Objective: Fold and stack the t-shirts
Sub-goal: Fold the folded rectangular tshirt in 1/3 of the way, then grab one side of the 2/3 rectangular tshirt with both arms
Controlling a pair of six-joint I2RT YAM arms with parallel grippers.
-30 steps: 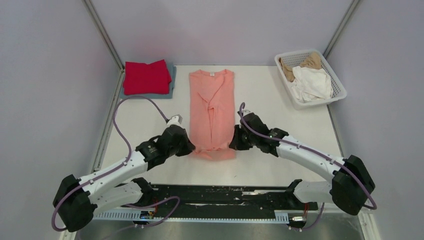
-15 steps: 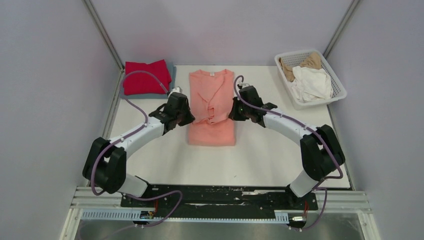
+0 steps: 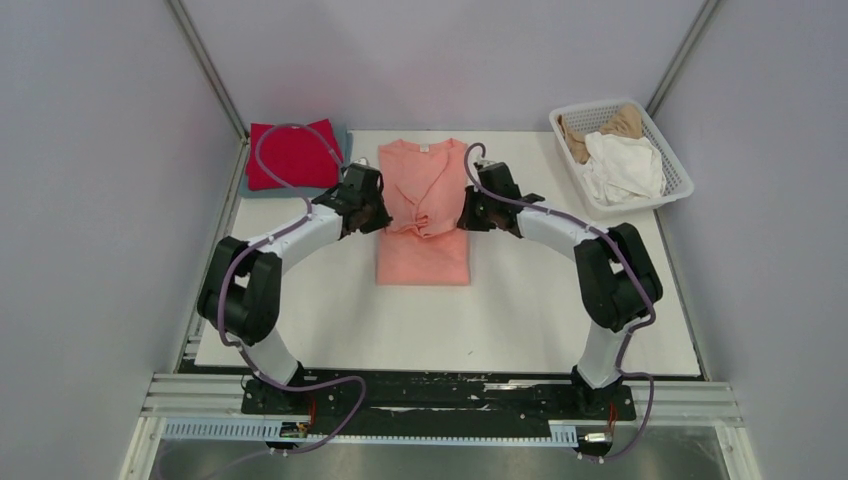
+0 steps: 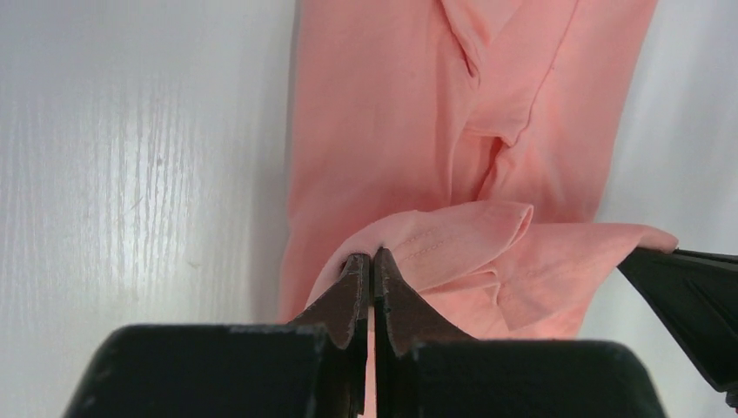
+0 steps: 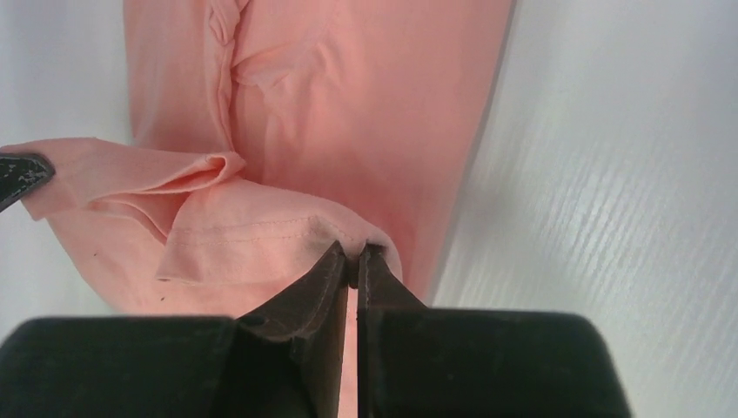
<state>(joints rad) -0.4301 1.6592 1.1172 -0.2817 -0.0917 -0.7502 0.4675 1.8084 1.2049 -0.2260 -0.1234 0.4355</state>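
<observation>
The salmon-pink t-shirt (image 3: 425, 255) lies lengthwise in the middle of the white table, collar at the far end. Its near hem is doubled back over its body. My left gripper (image 3: 377, 220) is shut on the hem's left corner; in the left wrist view (image 4: 372, 255) the pink cloth (image 4: 452, 244) is pinched at its tips. My right gripper (image 3: 468, 219) is shut on the hem's right corner, as the right wrist view (image 5: 354, 254) shows with the pink cloth (image 5: 252, 235). A folded bright red t-shirt (image 3: 292, 153) lies on a grey-blue one (image 3: 346, 140) at the far left.
A white lattice basket (image 3: 672, 163) at the far right holds a white t-shirt (image 3: 620, 165) and a tan one (image 3: 610, 122). Grey walls close in the table on the left, right and back.
Both grippers have carried the pink shirt's near hem away from the arm bases toward the collar. The shirt has gone from full length to folded over itself.
</observation>
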